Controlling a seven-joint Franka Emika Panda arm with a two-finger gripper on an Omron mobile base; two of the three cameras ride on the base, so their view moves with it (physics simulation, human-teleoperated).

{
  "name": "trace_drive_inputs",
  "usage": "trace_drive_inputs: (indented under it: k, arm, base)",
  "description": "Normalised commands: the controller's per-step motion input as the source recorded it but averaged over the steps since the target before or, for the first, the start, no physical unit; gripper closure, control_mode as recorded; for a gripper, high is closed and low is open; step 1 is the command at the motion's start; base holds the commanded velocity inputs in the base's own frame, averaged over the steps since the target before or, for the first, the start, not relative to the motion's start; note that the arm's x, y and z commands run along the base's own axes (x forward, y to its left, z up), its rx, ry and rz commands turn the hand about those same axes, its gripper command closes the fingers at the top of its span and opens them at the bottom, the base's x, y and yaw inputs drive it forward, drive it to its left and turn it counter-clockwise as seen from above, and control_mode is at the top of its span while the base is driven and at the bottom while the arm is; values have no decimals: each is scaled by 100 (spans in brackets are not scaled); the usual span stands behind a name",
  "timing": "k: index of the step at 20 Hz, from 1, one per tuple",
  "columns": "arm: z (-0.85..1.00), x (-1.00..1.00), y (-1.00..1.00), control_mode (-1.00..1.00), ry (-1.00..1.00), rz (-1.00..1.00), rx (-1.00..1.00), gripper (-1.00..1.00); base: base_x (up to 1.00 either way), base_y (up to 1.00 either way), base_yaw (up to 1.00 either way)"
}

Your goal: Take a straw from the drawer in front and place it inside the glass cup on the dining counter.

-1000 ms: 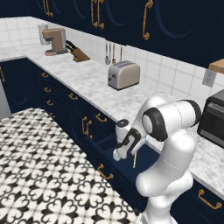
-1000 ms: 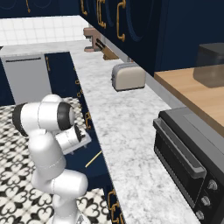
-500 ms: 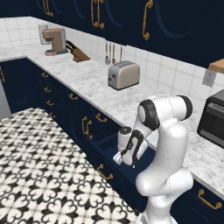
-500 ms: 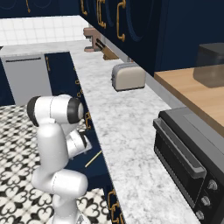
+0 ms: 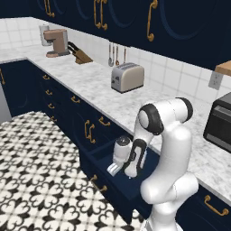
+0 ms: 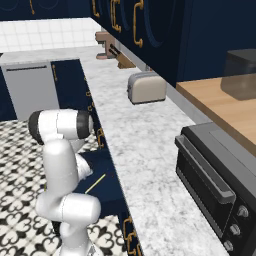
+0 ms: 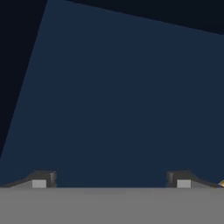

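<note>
Here the end effector (image 7: 111,181) hangs low inside the open navy drawer (image 5: 101,155), its two fingertips (image 7: 41,179) spread wide with nothing between them, pointed at the bare blue drawer floor. The pale-yellow straw (image 6: 95,183) lies slanted on that floor, just beside the arm. A toaster (image 5: 127,77) stands on the marble countertop (image 5: 90,83) behind.

A kitchen: marble worktop (image 5: 85,81), toaster (image 5: 127,77), coffee machine (image 5: 55,42), navy cabinets (image 5: 67,108), patterned floor tiles (image 5: 40,171).
</note>
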Motion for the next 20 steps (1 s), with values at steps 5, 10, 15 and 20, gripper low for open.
trace_drive_inputs:
  k: [5,10,15,20]
  arm:
    - [29,-57,97,-100,0,-12,5,-100]
    - [66,0,-7,-100,2,-26,5,-100]
    - [32,24,-69,-100,6,-32,0,-100]
    - [38,67,-36,-100,10,-29,5,-100]
  base:
    - [0,0,0]
    - [0,0,0]
    - [0,0,0]
    - [0,0,0]
